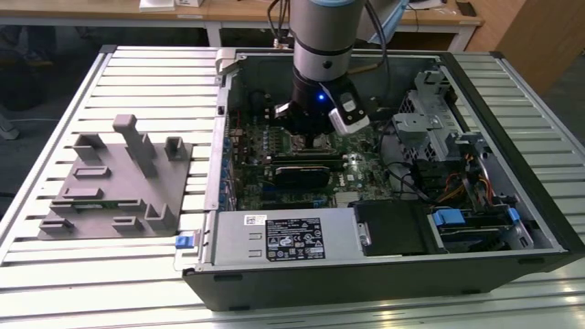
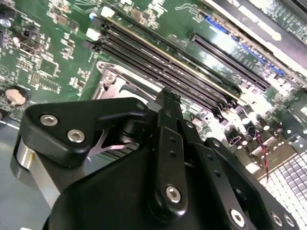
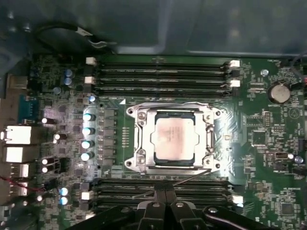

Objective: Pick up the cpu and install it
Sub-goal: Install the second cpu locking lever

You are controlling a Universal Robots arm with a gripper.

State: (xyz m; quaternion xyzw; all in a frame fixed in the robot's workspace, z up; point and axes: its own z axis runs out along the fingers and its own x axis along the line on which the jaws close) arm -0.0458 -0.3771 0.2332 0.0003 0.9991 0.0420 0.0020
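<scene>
From the exterior view I see my arm (image 1: 320,41) reaching straight down into an open computer case (image 1: 384,274) that lies on its side on a counter (image 1: 137,75) of pale ribbed metal slats. The hand (image 1: 316,140) hangs low over the green motherboard (image 1: 274,147), near the middle of the case. On the exterior view's left, well apart from the case, a grey plastic fixture (image 1: 114,181) with upright blocks sits on the slats. Beyond the counter I make out a wooden desk edge (image 1: 246,10) and, on the exterior view's right, a wooden panel (image 1: 539,34).

In the second wrist view the black linkage of the hand (image 2: 165,103) takes up the foreground, its fingers drawn close together above the board. Behind them run dark memory slots (image 2: 163,67), and a metal socket frame (image 2: 110,81) shows just beyond the fingertips.

In the first wrist view the cpu (image 3: 170,139) lies flat inside the socket frame (image 3: 170,112) at the centre of the motherboard (image 3: 268,143), its pale silver top facing up. The hand (image 3: 165,194) is beside the frame, over the memory slots (image 3: 158,184), narrow and holding nothing that I can see; it is clear of the cpu.
</scene>
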